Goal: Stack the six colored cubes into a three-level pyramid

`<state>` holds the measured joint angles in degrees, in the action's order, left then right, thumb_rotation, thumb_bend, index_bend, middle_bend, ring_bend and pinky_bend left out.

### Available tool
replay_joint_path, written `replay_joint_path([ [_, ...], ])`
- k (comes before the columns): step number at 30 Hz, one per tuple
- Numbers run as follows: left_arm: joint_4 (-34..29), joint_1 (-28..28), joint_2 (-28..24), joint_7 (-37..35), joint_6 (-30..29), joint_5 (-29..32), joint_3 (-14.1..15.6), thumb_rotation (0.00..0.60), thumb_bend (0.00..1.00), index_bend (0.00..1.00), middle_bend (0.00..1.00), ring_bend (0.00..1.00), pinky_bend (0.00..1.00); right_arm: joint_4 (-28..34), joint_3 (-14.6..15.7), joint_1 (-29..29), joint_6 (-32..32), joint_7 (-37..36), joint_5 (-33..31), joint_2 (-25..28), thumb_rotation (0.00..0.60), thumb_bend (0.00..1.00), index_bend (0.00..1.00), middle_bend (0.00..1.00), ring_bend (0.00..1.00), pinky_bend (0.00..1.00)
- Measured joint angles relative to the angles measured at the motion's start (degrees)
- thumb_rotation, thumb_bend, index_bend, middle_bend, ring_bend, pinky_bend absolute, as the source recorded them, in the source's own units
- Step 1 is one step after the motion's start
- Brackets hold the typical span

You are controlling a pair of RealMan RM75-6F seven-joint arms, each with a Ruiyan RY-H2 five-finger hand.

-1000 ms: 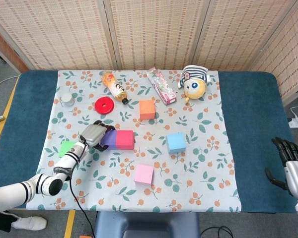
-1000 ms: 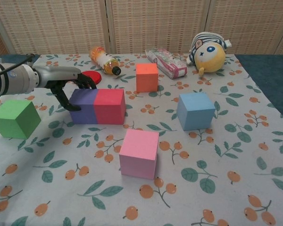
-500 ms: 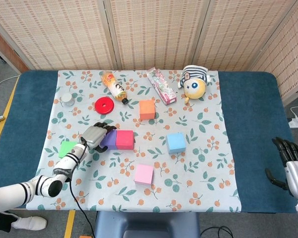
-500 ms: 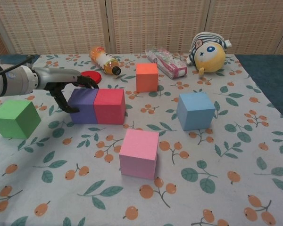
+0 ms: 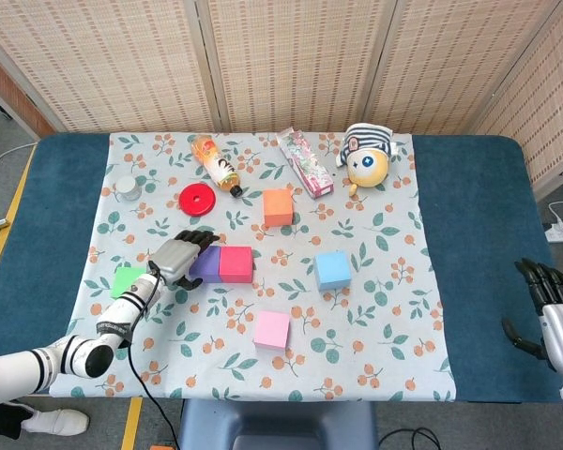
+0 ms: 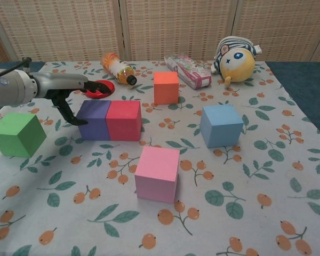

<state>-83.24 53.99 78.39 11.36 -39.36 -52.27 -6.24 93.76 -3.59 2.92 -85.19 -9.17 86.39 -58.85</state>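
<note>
The purple cube (image 6: 94, 119) and red cube (image 6: 124, 119) stand side by side, touching, on the flowered cloth. My left hand (image 6: 69, 92) hovers just left of the purple cube (image 5: 205, 265), fingers spread and holding nothing, with its thumb hanging by the cube's left face. The green cube (image 6: 17, 133) sits further left, beside my forearm. The orange cube (image 6: 166, 87) stands behind, the blue cube (image 6: 221, 125) to the right and the pink cube (image 6: 158, 173) in front. My right hand (image 5: 547, 302) rests empty off the cloth at the table's right edge.
A red disc (image 5: 197, 199), a lying bottle (image 5: 217, 165), a pink packet (image 5: 304, 162) and a plush toy (image 5: 367, 157) lie along the back of the cloth. A small grey jar (image 5: 127, 189) sits at the back left. Blue table surface (image 5: 469, 216) borders the cloth.
My left hand has opened wider beside the purple cube, its fingers lifting and spreading. The cubes and the right hand have not moved.
</note>
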Motion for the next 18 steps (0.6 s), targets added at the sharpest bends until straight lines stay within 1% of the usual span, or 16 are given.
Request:
replay_joint_path([
  [3,-1.78,-1.47,-1.69,-1.01,-2.89,-1.60,-0.43,0.600,0.36,0.05,0.03,0.00,0.05,0.12,-0.10,0.94,1.49,-1.46,0.30,0.80,0.600,0.00,0.00,0.05,0.00,0.06],
  [5,-2.71,-2.57,-2.71,-1.36,-5.21,-2.62,-0.61,0.600,0.36,0.08,0.04,0.00,0.05,0.24,-0.23,2.08,3.03,-2.68,0.73,1.49,0.600,0.00,0.00,0.05,0.00,0.06],
  [10,-5.33,-6.99,-5.94,-2.05,-12.81,-5.66,-0.59,0.600,0.36,0.10,0.06,0.00,0.05,0.49,-0.65,5.89,7.60,-4.80,2.33,2.71,0.600,0.00,0.00,0.07,0.00,0.07],
  [15,-7.42,-12.29,-9.15,-3.75,-18.13,-7.93,0.14,0.600,0.36,0.12,0.08,0.00,0.05,0.55,-1.30,11.13,14.30,-6.50,3.38,3.12,0.600,0.00,0.01,0.09,0.00,0.08],
  [18,-8.73,-14.49,-10.99,-4.48,-19.21,-9.20,1.04,0.600,0.36,0.13,0.09,0.00,0.05,0.44,-2.09,15.08,19.05,-7.34,3.33,2.79,0.600,0.00,0.01,0.09,0.00,0.08],
])
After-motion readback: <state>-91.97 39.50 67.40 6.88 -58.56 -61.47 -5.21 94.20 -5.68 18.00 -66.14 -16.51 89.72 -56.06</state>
